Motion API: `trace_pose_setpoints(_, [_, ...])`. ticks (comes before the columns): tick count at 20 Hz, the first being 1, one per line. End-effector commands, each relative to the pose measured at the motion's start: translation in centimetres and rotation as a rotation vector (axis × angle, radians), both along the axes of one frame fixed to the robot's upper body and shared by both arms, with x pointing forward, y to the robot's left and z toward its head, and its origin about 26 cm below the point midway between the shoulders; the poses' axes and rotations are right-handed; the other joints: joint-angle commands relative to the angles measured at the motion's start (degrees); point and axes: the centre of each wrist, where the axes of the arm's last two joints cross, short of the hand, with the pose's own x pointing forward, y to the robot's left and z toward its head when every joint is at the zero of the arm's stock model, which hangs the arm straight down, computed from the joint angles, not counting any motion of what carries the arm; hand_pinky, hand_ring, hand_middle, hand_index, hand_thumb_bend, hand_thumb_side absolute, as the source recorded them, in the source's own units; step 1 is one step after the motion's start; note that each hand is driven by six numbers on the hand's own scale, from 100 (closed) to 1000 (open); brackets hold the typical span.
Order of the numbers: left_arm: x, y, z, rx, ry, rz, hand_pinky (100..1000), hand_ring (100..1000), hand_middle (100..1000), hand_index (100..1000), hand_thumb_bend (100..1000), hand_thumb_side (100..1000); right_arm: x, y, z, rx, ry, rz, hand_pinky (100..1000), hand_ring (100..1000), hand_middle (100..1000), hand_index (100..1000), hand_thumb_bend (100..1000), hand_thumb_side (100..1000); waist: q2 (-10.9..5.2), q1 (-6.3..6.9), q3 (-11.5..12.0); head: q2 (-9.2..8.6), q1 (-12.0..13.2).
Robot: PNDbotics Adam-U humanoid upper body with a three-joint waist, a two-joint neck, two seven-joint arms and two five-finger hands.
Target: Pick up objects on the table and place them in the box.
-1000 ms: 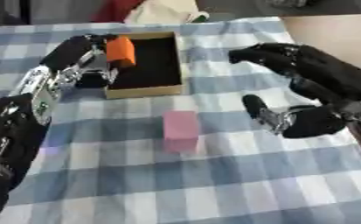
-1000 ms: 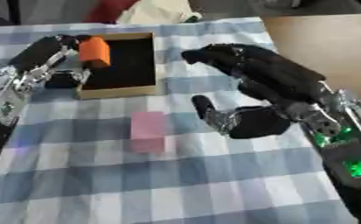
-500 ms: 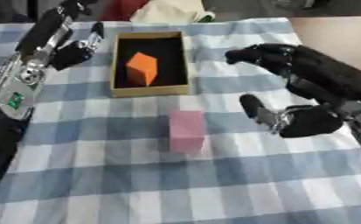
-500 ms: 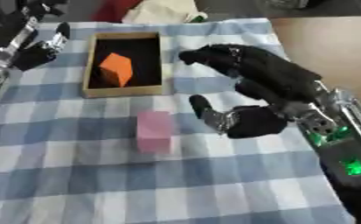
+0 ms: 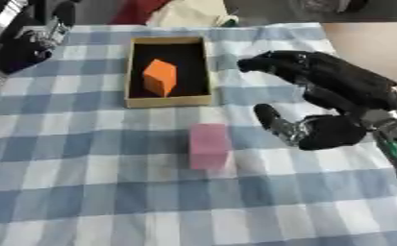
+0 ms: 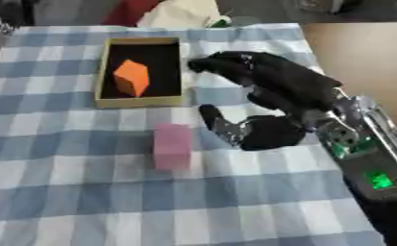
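Fingers of the right hand (image 5: pixel 328 103) are spread wide and gently arched, the thumb (image 5: pixel 273 122) jutting down toward the cloth and the fingertips reaching toward 9 o'clock, with nothing between them. That hand hangs just to the 3 o'clock side of the pink block (image 5: pixel 208 145), near it but apart, which looks like a pose readied for closing around the block rather than a rest.

At the 10 o'clock corner of the left eye view the left hand (image 5: pixel 31 43) is raised beside the table edge, well clear of the box (image 5: pixel 167 100); whether its fingers are straight or curled I cannot tell. Its place there suits a hand keeping out of the way, so the box mouth is unobstructed.

On the blue-and-white checked tablecloth (image 5: pixel 83 192) the pink block stands upright, near the middle of the table, at 6 o'clock from the box and a little apart from its near wall.

Shallow, tan-walled and dark inside, the box sits toward 12 o'clock on the table. Inside it lies one orange block (image 5: pixel 159 77), tilted on an edge in the left part, with the rest of the floor bare. So one object appears placed and the pink one remains outside.
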Motion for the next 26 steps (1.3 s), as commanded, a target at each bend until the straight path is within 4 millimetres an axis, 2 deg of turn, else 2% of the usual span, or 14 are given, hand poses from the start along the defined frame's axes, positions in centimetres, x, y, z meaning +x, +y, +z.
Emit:
trace_pose_setpoints(1, [-2.0,0.4,1.4,0.008,-0.005,-0.047,894,728,780,1000,100,845,0.7,0.3,0.3,-0.067,-0.006,-0.016,860,861,866,1000,100,978,-1.08,-0.05,0.32,-0.65,-0.51])
trace_pose_setpoints(5, [-3.4,0.7,0.4,0.025,0.048,-0.075,893,723,777,1000,100,865,1.6,1.4,-0.2,-0.146,-0.007,-0.02,855,864,890,1000,100,925,-1.12,-0.15,0.9,-0.61,-0.87])
trace_pose_setpoints(6, [-3.6,0.8,0.2,0.032,0.059,-0.077,893,722,778,1000,100,870,1.8,1.7,-0.3,-0.176,-0.008,-0.02,855,865,897,1000,125,925,-1.12,-0.17,1.02,-0.63,-0.93])
trace_pose_setpoints(7, [-3.8,0.9,0.0,0.038,0.067,-0.078,893,722,778,1000,100,872,2.0,2.0,-0.4,-0.205,-0.01,-0.021,854,866,898,1000,130,928,-1.13,-0.19,1.09,-0.62,-0.98])
trace_pose_setpoints(8, [-3.9,1.0,-0.2,0.043,0.076,-0.077,893,720,776,1000,100,880,2.1,2.2,-0.4,-0.233,-0.013,-0.023,853,867,906,1000,172,945,-1.14,-0.22,1.18,-0.6,-1.03])
trace_pose_setpoints(15, [-4.3,1.3,-1.3,0.083,0.122,-0.084,893,719,777,1000,100,909,2.9,3.2,-0.7,-0.341,-0.033,-0.043,847,863,901,1000,206,983,-1.11,-0.48,1.54,-0.45,-1.05])
trace_pose_setpoints(17, [-4.3,1.4,-1.4,0.093,0.131,-0.086,894,719,777,1000,100,918,3.0,3.3,-0.8,-0.346,-0.036,-0.038,847,860,886,1000,192,933,-1.1,-0.55,1.5,-0.44,-1.04])
trace_pose_setpoints(20, [-4.2,1.4,-1.7,0.109,0.145,-0.092,895,719,778,1000,100,931,3.0,3.3,-0.8,-0.356,-0.017,-0.011,855,867,890,1000,148,721,-1.07,-0.6,1.47,-0.39,-0.97])
trace_pose_setpoints(22, [-4.2,1.5,-1.8,0.116,0.153,-0.094,896,720,779,1000,100,937,2.9,3.3,-0.6,-0.376,-0.004,0.012,857,870,895,1000,168,694,-1.08,-0.62,1.47,-0.33,-0.97])
trace_pose_setpoints(23, [-4.1,1.5,-1.9,0.118,0.157,-0.094,895,719,779,1000,100,938,2.8,3.3,-0.4,-0.386,-0.001,0.023,857,872,897,1000,202,722,-1.08,-0.64,1.48,-0.31,-0.98])
trace_pose_setpoints(26, [-4.0,1.7,-2.1,0.124,0.166,-0.091,895,719,781,1000,100,946,2.5,3.4,0.1,-0.408,-0.002,0.043,857,872,898,1000,203,732,-1.09,-0.66,1.45,-0.23,-0.97])
